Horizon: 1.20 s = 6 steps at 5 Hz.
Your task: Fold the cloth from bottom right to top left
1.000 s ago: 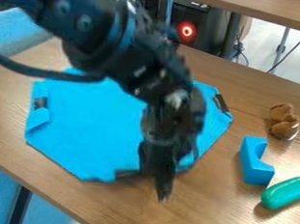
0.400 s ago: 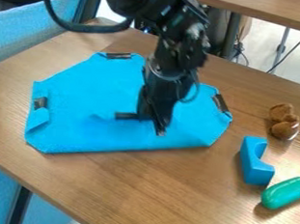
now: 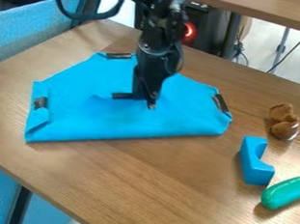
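End effector is grasping cloth beside the dark tab on its folded-over part; cloth is lying on worktop, near blue block. Looking light, floppy, probably creasing if dragged. Corner by the tab is seeming the best hold

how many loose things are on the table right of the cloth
3: brown lumpy thing farthest back, notched blue block in the middle, green rounded thing nearest the camera.
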Available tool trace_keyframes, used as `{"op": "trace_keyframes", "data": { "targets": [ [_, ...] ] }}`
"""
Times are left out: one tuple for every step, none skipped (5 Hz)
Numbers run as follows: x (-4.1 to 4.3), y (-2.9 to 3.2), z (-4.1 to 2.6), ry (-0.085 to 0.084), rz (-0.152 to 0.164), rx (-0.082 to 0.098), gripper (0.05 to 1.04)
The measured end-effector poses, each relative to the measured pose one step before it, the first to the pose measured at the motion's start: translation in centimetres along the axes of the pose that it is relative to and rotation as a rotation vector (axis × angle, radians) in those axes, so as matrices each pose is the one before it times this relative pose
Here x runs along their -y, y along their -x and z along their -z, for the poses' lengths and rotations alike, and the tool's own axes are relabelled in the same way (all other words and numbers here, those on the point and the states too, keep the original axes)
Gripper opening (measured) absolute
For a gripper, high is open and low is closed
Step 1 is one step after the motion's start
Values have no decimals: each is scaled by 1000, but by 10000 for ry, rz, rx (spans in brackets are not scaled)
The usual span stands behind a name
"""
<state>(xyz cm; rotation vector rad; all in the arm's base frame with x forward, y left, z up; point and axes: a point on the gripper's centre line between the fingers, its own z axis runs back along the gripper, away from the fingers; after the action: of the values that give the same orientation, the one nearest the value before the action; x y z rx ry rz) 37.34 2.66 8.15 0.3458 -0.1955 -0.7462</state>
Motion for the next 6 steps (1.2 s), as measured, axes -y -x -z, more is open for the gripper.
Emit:
{"op": "trace_keyframes", "data": {
  "targets": [
    [-1992,-138,1034,123,96,454,51],
    [-1825,-428,132,-303,71,311,51],
    [-1614,-457,392,-23,-117,102,51],
    [-1783,-189,628,96,-321,-44,51],
    [-1735,-647,520,140,-280,-12,51],
    [-1752,-552,944,81,-250,-162,51]
  ]
}}
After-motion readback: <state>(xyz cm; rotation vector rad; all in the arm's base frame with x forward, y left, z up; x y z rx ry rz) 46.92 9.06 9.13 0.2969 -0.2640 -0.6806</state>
